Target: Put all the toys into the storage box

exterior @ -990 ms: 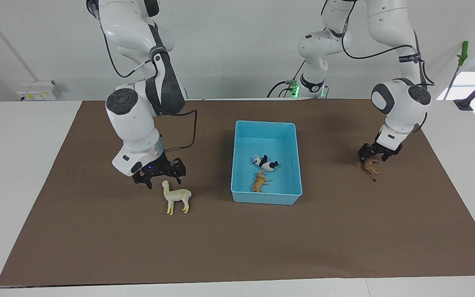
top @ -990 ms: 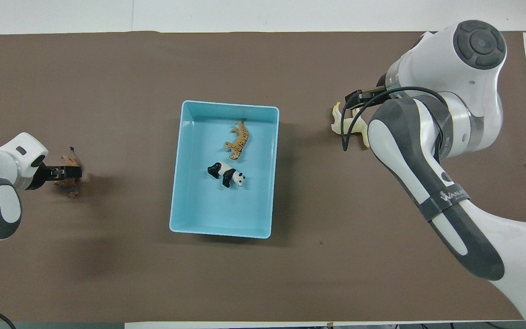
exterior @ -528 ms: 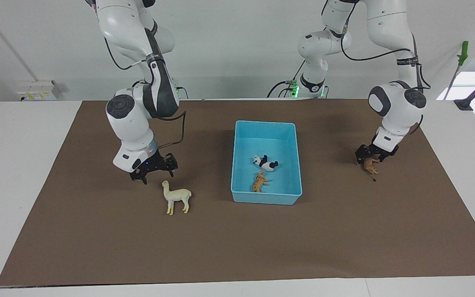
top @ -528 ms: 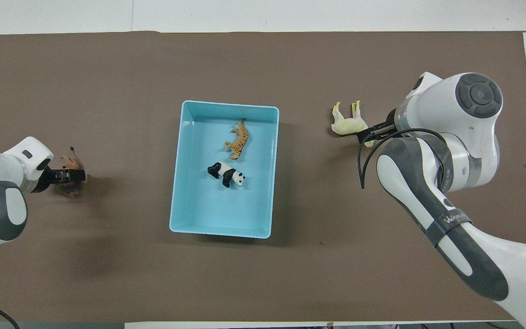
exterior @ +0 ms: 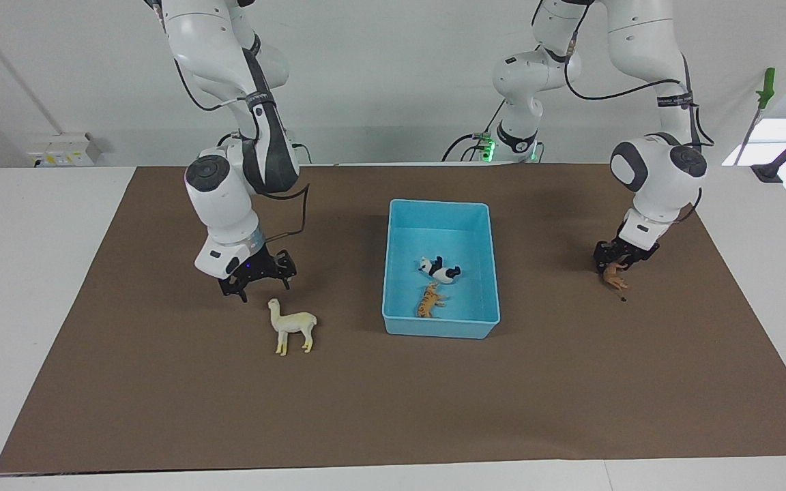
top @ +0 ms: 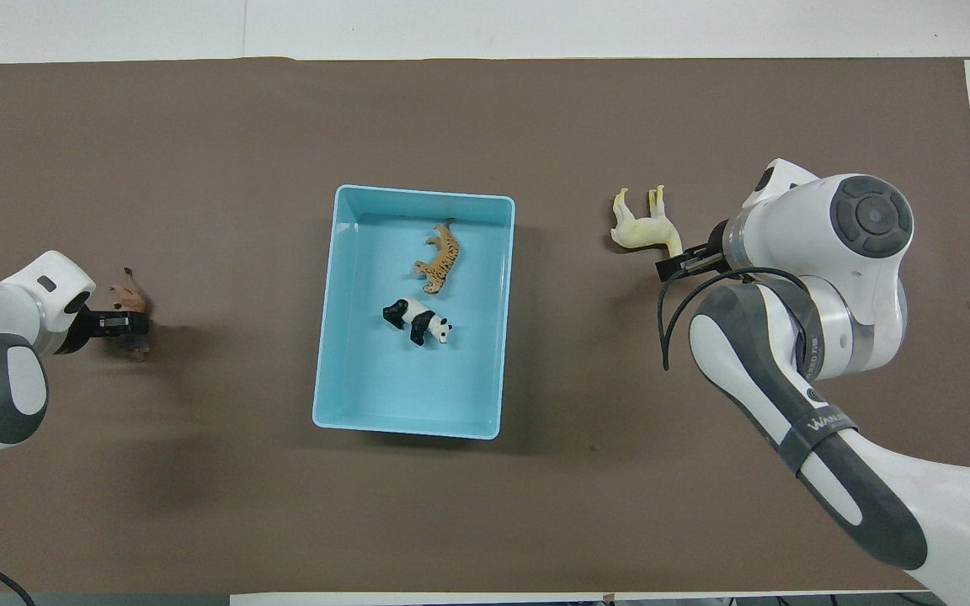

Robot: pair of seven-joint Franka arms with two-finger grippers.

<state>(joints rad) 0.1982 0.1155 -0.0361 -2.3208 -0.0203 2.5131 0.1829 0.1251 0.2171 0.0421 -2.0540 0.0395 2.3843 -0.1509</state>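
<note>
The light blue storage box (exterior: 439, 202) sits mid-table and holds the panda (exterior: 439, 270) and the tiger (exterior: 428, 301), both lying down. The cream alpaca (exterior: 292, 326) lies on its side on the brown mat toward the right arm's end. My right gripper (exterior: 258, 279) is open and empty, low over the mat beside the alpaca and apart from it. My left gripper (exterior: 615, 262) is shut on the brown lion (exterior: 615, 276), low at the mat toward the left arm's end. The overhead view shows the box (top: 422, 193), panda (top: 418, 321), tiger (top: 439, 259), alpaca (top: 641, 229), lion (top: 130, 296), left gripper (top: 125, 324) and right gripper (top: 677, 264).
The brown mat (exterior: 393, 395) covers most of the white table (exterior: 31, 225). A green-handled tool (exterior: 765, 88) leans off the table past the left arm's end.
My right gripper has drawn back from over the alpaca toward the robots and come down. My left gripper has closed on the lion. The box, panda, tiger and alpaca have not moved.
</note>
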